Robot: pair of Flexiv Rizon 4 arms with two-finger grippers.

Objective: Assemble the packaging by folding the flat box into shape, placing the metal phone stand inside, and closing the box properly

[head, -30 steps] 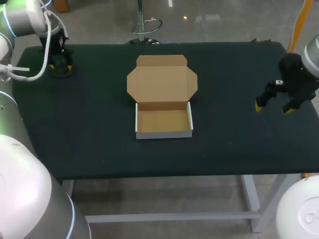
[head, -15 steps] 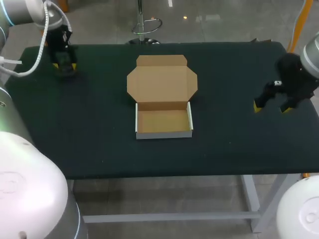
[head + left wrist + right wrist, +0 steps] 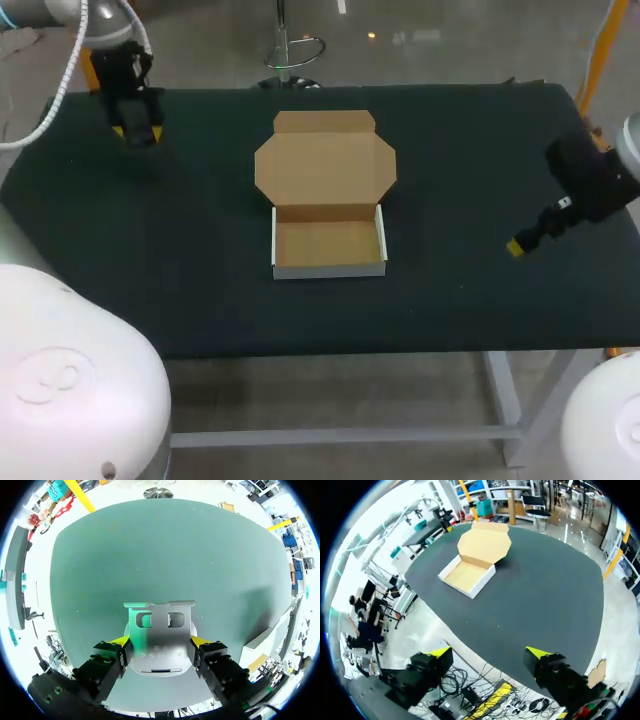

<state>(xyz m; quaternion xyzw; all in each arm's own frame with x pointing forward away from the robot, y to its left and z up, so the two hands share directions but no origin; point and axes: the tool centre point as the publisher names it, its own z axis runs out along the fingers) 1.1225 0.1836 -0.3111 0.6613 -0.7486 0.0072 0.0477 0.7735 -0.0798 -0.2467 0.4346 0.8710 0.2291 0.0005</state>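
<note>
The cardboard box (image 3: 328, 242) stands folded into a shallow tray at the table's middle, with its lid (image 3: 325, 165) lying open and flat behind it. In the right wrist view the box (image 3: 467, 575) lies far ahead of the gripper. At the far left corner my left gripper (image 3: 136, 130) hangs above the table. The left wrist view shows the left gripper (image 3: 161, 641) shut on the silver metal phone stand (image 3: 159, 622), a yellow tip on each side. My right gripper (image 3: 520, 245) is at the right edge; in its own view the right gripper (image 3: 487, 654) stands open and empty.
The dark green table (image 3: 180, 260) has bare cloth all around the box. The table's right edge lies under the right gripper.
My left gripper has risen and shifted right along the far edge with the stand. The right gripper has turned and dropped a little toward the table's front edge.
</note>
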